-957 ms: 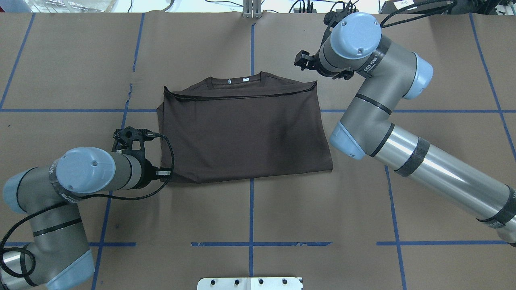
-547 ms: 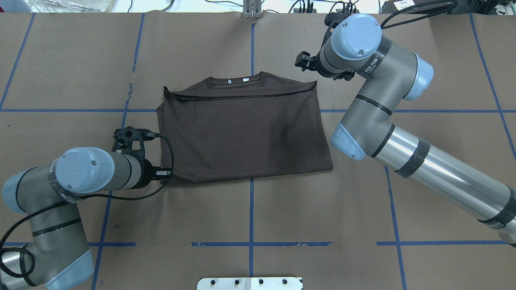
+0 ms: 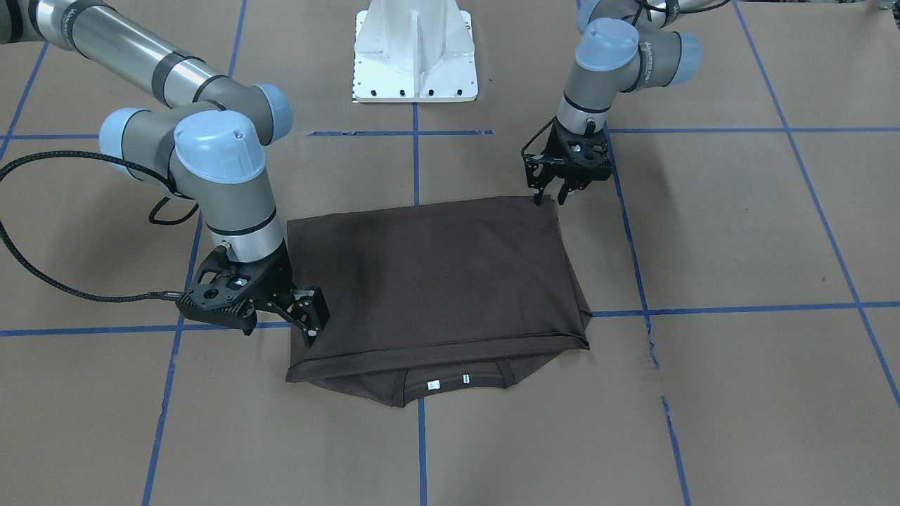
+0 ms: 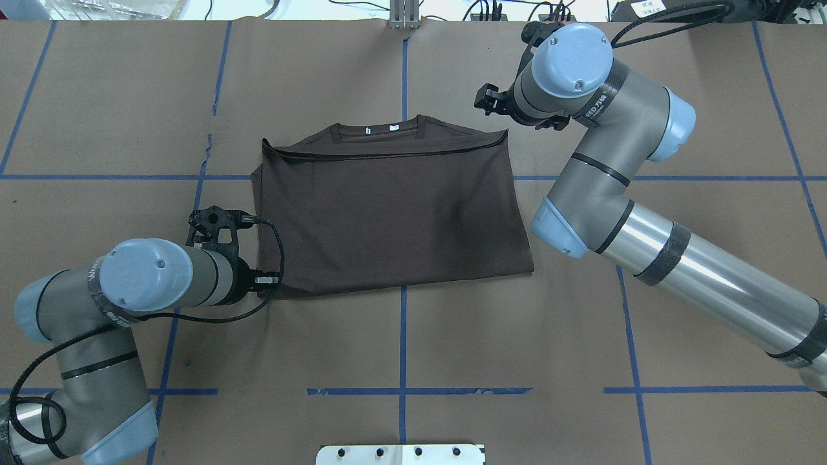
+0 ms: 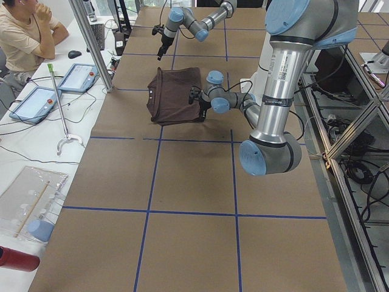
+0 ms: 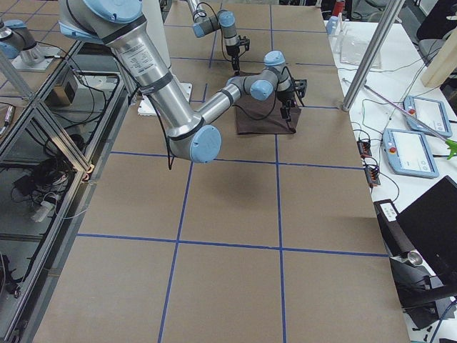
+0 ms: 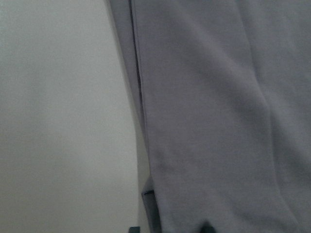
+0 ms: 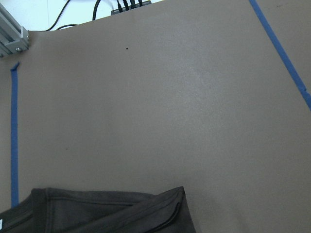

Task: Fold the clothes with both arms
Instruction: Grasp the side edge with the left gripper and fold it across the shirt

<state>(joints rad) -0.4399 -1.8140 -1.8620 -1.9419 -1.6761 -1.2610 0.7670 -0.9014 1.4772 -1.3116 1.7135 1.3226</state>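
The dark brown T-shirt (image 3: 436, 281) (image 4: 387, 213) lies folded into a rectangle on the brown table. Its collar and white tags (image 3: 450, 383) face the far edge. My left gripper (image 3: 550, 199) points straight down at the shirt's near left corner. It is open, and its fingertips are low over the hem. The left wrist view shows the cloth (image 7: 218, 121) and its folded edge. My right gripper (image 3: 313, 330) (image 4: 486, 100) hangs open and empty above the far right corner. The right wrist view shows that corner (image 8: 107, 213) from above.
The white pedestal (image 3: 415, 49) stands at the robot's side of the table. Blue tape lines (image 4: 402, 336) grid the brown paper. In the exterior left view a seated person (image 5: 24, 30) and two tablets (image 5: 79, 76) are at a side desk beyond the table.
The left arm has shifted slightly inward. The right wrist has edged a little toward the far right corner. The shirt has not moved.
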